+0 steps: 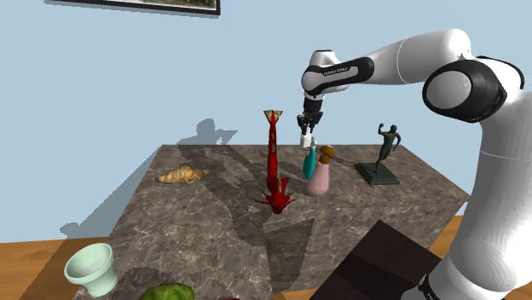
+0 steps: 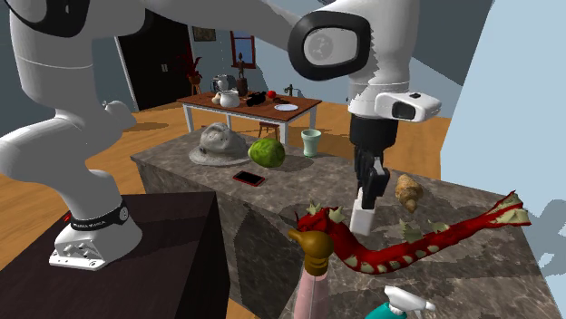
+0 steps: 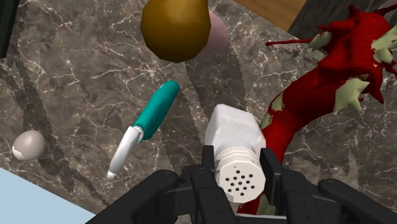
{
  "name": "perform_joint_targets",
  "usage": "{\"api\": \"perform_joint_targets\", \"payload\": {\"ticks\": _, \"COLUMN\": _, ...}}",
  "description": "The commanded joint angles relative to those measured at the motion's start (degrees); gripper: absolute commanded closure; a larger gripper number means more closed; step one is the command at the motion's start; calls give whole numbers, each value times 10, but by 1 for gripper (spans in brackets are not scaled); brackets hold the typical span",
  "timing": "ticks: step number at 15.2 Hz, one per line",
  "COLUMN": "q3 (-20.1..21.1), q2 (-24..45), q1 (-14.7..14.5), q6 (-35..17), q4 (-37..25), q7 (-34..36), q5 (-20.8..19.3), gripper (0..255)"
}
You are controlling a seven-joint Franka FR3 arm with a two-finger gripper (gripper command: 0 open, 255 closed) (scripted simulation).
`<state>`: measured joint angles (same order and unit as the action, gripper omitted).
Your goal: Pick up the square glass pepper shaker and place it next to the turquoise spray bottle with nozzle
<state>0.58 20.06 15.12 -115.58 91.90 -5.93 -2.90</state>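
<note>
My gripper (image 3: pixel 236 160) is shut on the square pepper shaker (image 3: pixel 234 137), drawn white with a ribbed, perforated cap. The shaker (image 1: pixel 307 137) hangs in the air off to the side of the turquoise spray bottle (image 1: pixel 309 162). In the wrist view that bottle (image 3: pixel 151 119) stands on the marble table a short way beside the shaker, its white nozzle on top. In the second exterior view the gripper (image 2: pixel 369 184) holds the shaker (image 2: pixel 363 216) upright above the table, with the turquoise bottle (image 2: pixel 399 306) nearer the camera.
A pink bottle with a gold cap (image 1: pixel 320 175) stands near the turquoise bottle. A red dragon figure (image 1: pixel 274 166) rises close by, a dark statuette (image 1: pixel 381 158) beyond. A croissant (image 1: pixel 182 175), pale green pot (image 1: pixel 91 267), hat (image 2: pixel 218 145), green ball (image 2: pixel 267 152) and red phone (image 2: pixel 248 178) lie farther off.
</note>
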Motion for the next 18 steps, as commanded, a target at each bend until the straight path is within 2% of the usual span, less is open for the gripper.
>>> {"api": "perform_joint_targets", "payload": {"ticks": 1, "q3": 0, "q2": 2, "q1": 0, "q6": -16, "q4": 13, "q7": 0, "q5": 0, "gripper": 255}}
{"api": "perform_joint_targets", "payload": {"ticks": 18, "q3": -2, "q2": 51, "q1": 0, "q6": -127, "q4": 76, "q7": 6, "q5": -4, "gripper": 255}}
